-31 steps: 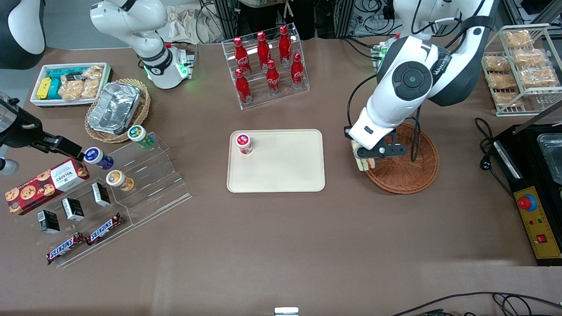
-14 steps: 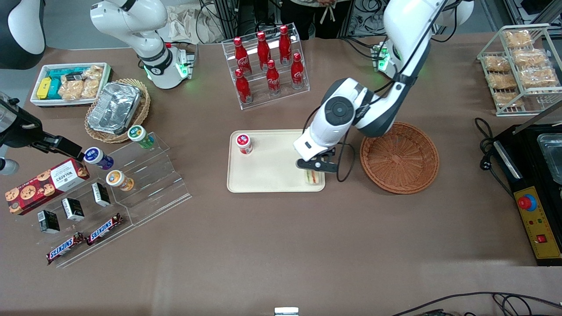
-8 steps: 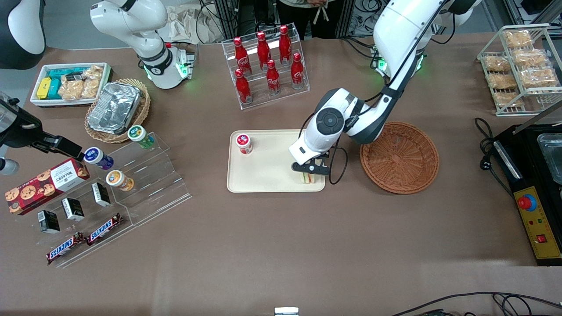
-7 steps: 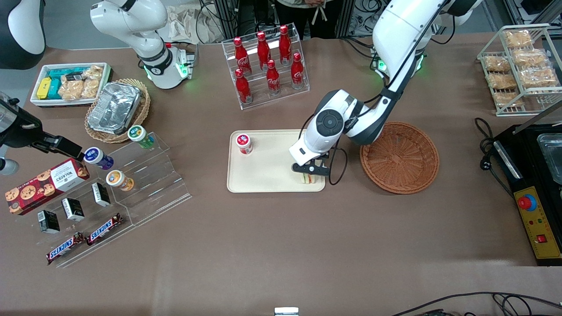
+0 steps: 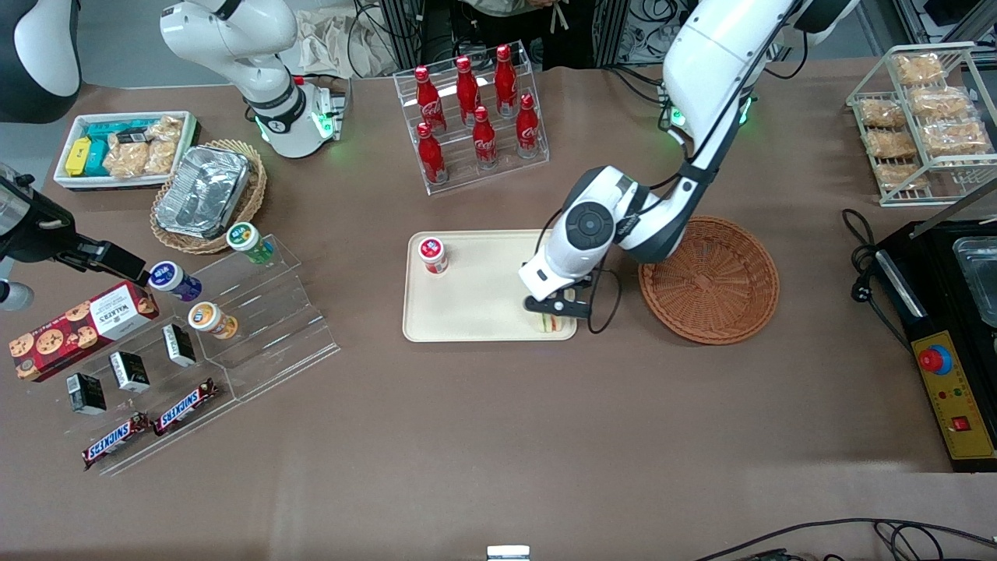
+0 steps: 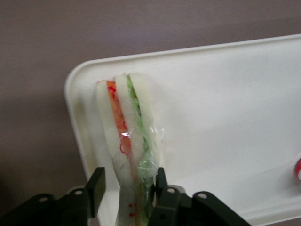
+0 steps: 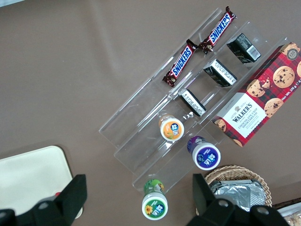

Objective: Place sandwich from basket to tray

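The sandwich (image 5: 550,324) (image 6: 127,136), a film-wrapped wedge with orange, red and green layers, stands on edge on the cream tray (image 5: 483,312) (image 6: 225,117). It is in the tray's corner nearest the front camera, on the side toward the reddish-brown basket (image 5: 713,280). My left gripper (image 5: 554,306) (image 6: 130,178) is open and hangs low over that corner with the wedge between its fingers. One finger (image 6: 97,181) stands apart from the bread. The other finger (image 6: 161,179) is close against the film. The basket holds nothing.
A small red-capped jar (image 5: 432,254) stands on the tray's corner toward the parked arm. A rack of red cola bottles (image 5: 475,117) lies farther from the camera. A wire rack of bagged pastries (image 5: 927,125) and a black appliance (image 5: 950,335) sit at the working arm's end.
My arm carried the sandwich from the basket to the tray's near corner and lowered it. In the last half second the fingers have parted and the wrist has shifted slightly.
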